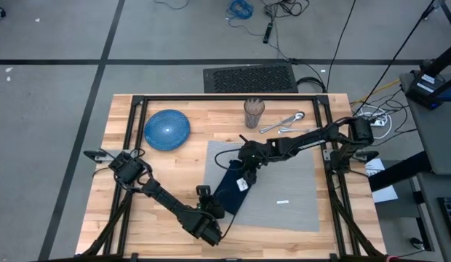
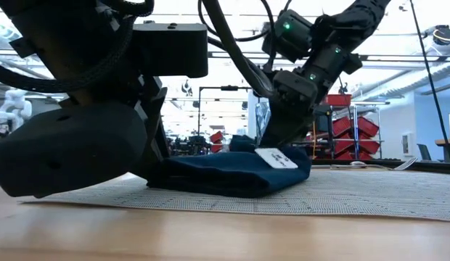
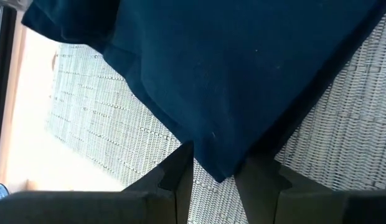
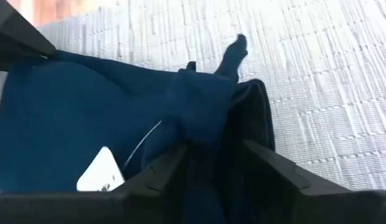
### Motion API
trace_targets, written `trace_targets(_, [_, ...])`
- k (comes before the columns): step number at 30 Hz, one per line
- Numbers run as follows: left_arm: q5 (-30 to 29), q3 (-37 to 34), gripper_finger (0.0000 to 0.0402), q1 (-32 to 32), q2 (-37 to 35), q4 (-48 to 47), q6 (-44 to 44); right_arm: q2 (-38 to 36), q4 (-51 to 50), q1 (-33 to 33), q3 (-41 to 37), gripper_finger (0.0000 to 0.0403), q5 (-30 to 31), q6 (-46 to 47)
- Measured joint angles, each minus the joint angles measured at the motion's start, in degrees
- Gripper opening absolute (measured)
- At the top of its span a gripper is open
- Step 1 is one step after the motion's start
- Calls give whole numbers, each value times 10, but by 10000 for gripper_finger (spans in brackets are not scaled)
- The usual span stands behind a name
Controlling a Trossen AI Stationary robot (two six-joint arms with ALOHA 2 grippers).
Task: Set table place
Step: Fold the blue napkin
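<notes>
Our left gripper point(image 3: 213, 180) pinches a corner of the navy cloth napkin point(image 1: 233, 188); our right gripper point(image 4: 211, 165) pinches its far fold. It lies on the grey woven placemat point(image 1: 287, 193); round blue plate point(image 1: 166, 129), cup point(image 1: 253, 113) and cutlery point(image 1: 282, 122) await placing

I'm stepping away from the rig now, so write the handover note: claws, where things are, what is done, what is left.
Left claw: closed on a corner of the navy napkin.
Right claw: closed on the napkin's far bunched edge.
Napkin lies folded on the grey placemat, white tag up.
Blue plate, cup and cutlery sit on the bare table, off the mat.
Done: mat laid.
Left: place the napkin, then probably move plate, cup and cutlery onto the mat.
</notes>
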Motion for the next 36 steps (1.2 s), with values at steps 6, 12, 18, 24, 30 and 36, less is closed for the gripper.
trace_targets(6, [0,0,96,0,0,-1,-12,0,-2,-4,0,135,2,-11])
trace_targets(12, [0,0,96,0,0,-1,-13,0,2,-14,0,135,1,-20])
trace_targets(18, [0,0,96,0,0,-1,-13,-1,3,-20,0,136,-12,-40])
trace_targets(24, [0,0,96,0,0,-1,-13,-1,5,-44,0,177,-31,-48])
trace_targets(30, [1,0,96,0,0,-1,-13,-1,8,-72,0,219,-44,-53])
trace_targets(36, [1,0,96,0,0,0,-13,-1,32,-96,0,229,-82,-49])
